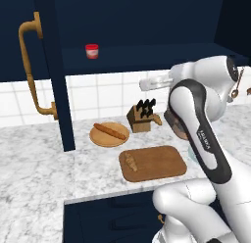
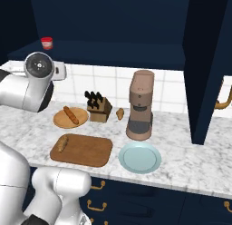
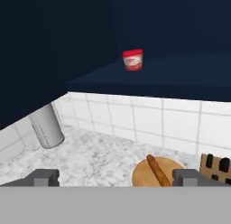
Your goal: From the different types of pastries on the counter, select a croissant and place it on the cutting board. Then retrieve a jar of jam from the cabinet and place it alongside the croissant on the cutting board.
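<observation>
Croissant [image 1: 130,161] already sits on the cutting board [image 1: 159,163], near its left end. Jar of jam [image 3: 133,60] is on the open cabinet's shelf [image 3: 180,74], well apart from the gripper [image 3: 116,178], whose fingers stand wide with nothing between them. Risks, my read: squat smooth red jar with white band could tip or get nudged deeper if the approach comes in high or off-centre; the open cabinet door [image 1: 56,75] could catch the elbow. Board is flat brown wood with rounded corners, worktop [image 1: 34,173] veined marble
</observation>
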